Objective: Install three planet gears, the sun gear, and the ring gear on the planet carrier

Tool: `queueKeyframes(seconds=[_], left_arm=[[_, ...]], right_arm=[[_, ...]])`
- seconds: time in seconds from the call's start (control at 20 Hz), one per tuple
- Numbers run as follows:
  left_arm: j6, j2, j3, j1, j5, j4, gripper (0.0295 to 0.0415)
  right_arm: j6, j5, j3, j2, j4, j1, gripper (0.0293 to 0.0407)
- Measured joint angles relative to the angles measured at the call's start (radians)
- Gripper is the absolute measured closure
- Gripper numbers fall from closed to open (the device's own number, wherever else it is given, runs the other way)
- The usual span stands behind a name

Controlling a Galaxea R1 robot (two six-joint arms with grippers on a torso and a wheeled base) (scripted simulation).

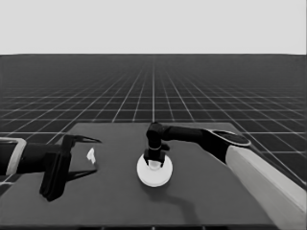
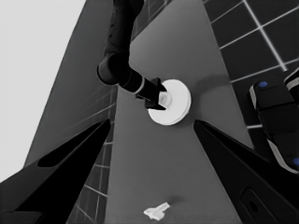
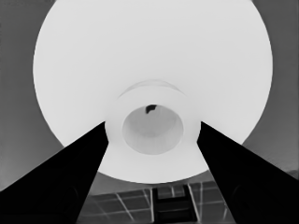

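Observation:
One thick white disc, the larger round part [image 1: 154,176] [image 2: 180,100] [image 3: 154,51], lies at the table's middle. The smaller round part and the planet gears are hidden. My right gripper [image 1: 154,163] [image 3: 152,125] points down over the disc's centre. It is shut on a small white gear with a hole [image 3: 152,128] [image 2: 164,99], which sits at the disc's middle. My left gripper [image 1: 97,154] waits open over the table's left end. A thin white piece [image 1: 90,155] [image 2: 156,211] lies on the table between its fingers, not held.
The right arm's pale grey part [image 1: 268,182] crosses the table's right side. Dark machinery with blue lights [image 2: 275,116] stands past the table's edge in the left wrist view.

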Motion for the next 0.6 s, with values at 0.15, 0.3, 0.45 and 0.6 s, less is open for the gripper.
queueKeyframes(seconds=[0.15,0.3,0.45,0.6], left_arm=[[0.000,0.000,0.000,0.000,0.000,0.000,0.0326],[0.000,0.000,0.000,0.000,0.000,0.000,0.0326],[0.000,0.000,0.000,0.000,0.000,0.000,0.0326],[0.000,0.000,0.000,0.000,0.000,0.000,0.0326]], right_arm=[[0.026,0.000,0.000,0.000,0.000,0.000,0.0352],[0.052,0.000,-0.001,-0.001,0.000,-0.001,0.0351],[0.079,0.000,-0.001,-0.001,0.000,-0.006,0.0352],[0.105,0.000,-0.001,-0.001,0.001,-0.006,0.0352]])
